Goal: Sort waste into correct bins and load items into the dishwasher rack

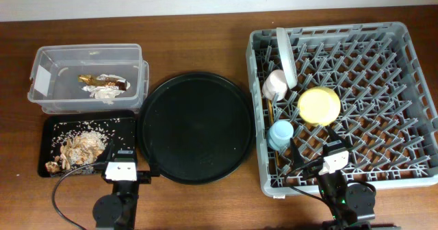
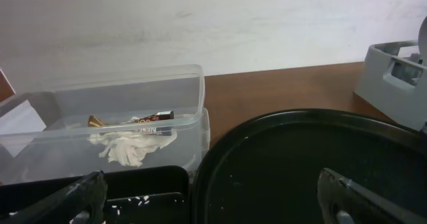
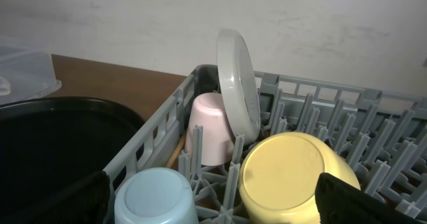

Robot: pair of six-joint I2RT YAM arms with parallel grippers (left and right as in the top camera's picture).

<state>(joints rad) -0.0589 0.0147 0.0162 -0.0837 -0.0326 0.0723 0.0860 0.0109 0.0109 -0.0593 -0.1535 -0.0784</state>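
Observation:
The foil wrapper point(image 1: 102, 84) lies in the clear tub point(image 1: 89, 48), on white crumpled paper point(image 2: 130, 147). Rice-like food scraps point(image 1: 79, 148) are heaped in the shallow black tray point(image 1: 89, 115). The grey dishwasher rack point(image 1: 321, 30) holds the plate point(image 1: 286, 55) on edge, the pink cup point(image 1: 276, 85), the blue cup point(image 1: 280, 134) and the yellow bowl point(image 1: 319, 105), all three upside down. A chopstick point(image 3: 175, 151) shows beside the pink cup. My left gripper point(image 1: 122, 155) is open and empty at the black tray's near right corner. My right gripper point(image 1: 333, 151) hangs open and empty over the rack's near edge.
The large round black tray point(image 1: 197, 126) fills the table between the bins and the rack, with only a few crumbs on it. A white wall stands behind the table. Both arm bases sit at the near table edge.

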